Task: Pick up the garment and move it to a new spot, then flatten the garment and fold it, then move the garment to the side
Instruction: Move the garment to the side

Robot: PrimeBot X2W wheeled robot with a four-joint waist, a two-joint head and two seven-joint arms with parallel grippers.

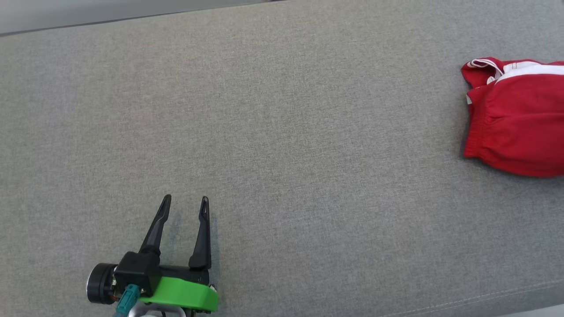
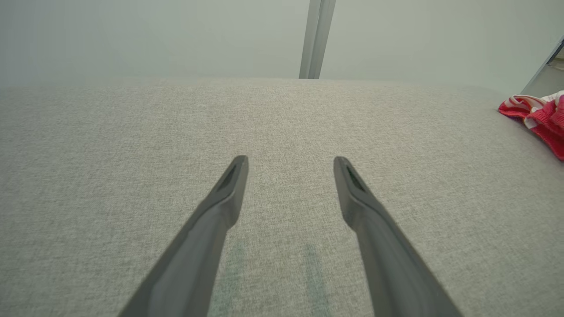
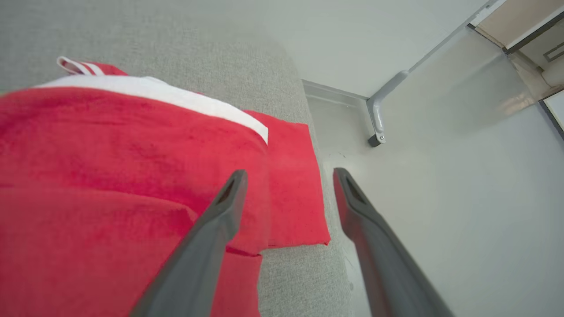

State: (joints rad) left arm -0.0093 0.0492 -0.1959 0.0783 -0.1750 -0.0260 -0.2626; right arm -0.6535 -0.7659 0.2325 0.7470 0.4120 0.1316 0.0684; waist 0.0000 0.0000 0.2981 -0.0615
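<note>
The garment (image 1: 517, 116) is red with white trim and lies folded at the right edge of the grey fabric surface (image 1: 282, 145); it also shows at the right border of the left wrist view (image 2: 544, 119). My right gripper (image 3: 288, 176) hovers just above the garment (image 3: 132, 163), near its end by the surface's edge, jaws open and empty. My left gripper (image 1: 185, 202) rests open at the lower left of the surface, far from the garment, fingers apart (image 2: 291, 163) with nothing between them.
The grey surface ends beside the garment, where the pale floor (image 3: 440, 198) drops away. A metal post foot (image 3: 376, 138) stands on the floor there. A pale wall and a vertical strip (image 2: 316, 39) rise behind the surface.
</note>
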